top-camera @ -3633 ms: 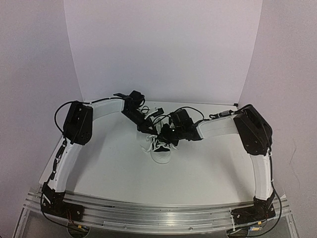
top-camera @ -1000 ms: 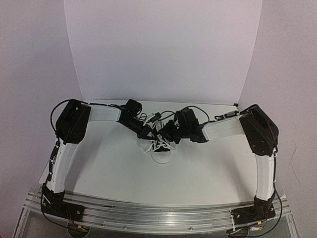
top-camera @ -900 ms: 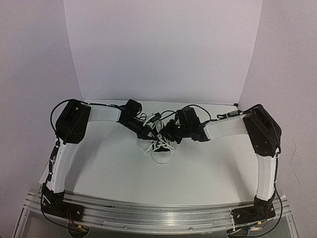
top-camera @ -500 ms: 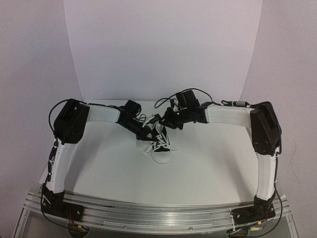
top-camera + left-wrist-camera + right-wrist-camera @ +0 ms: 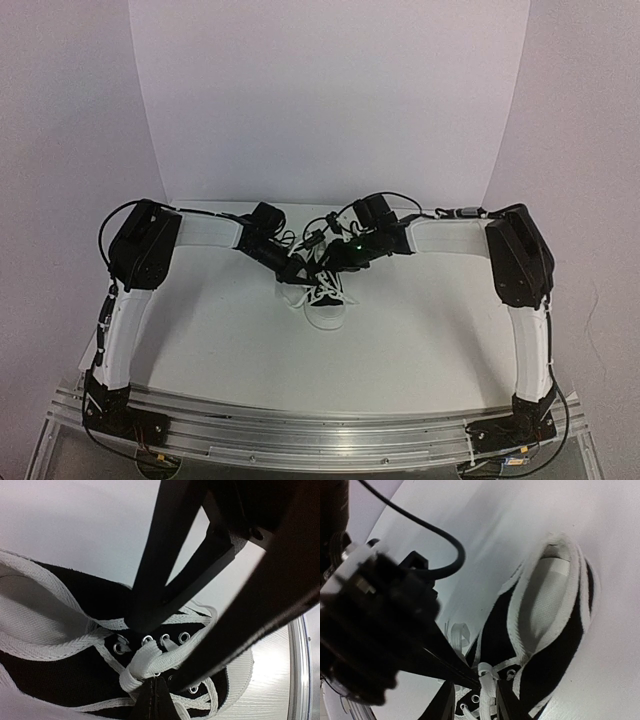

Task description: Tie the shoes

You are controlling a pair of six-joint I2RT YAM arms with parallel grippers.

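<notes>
Sneaker (image 5: 325,303) at centre of tabletop (image 5: 420,340), toe toward bottom of frame. Left gripper (image 5: 155,692) clamped on lace (image 5: 145,662) near eyelets. Right gripper (image 5: 475,689) parted, straddling it. Risk: right closes beside strand and misses; left tug drags light shoe.

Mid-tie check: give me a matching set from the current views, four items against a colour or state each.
Items:
1. left pincer
2. right pincer
3. toe cap
4. canvas upper

States:
A. black
B. open, fingers apart
C. white
D. shut on a lace

Pairs: 1-D, 2-B, 3-C, 4-A
</notes>
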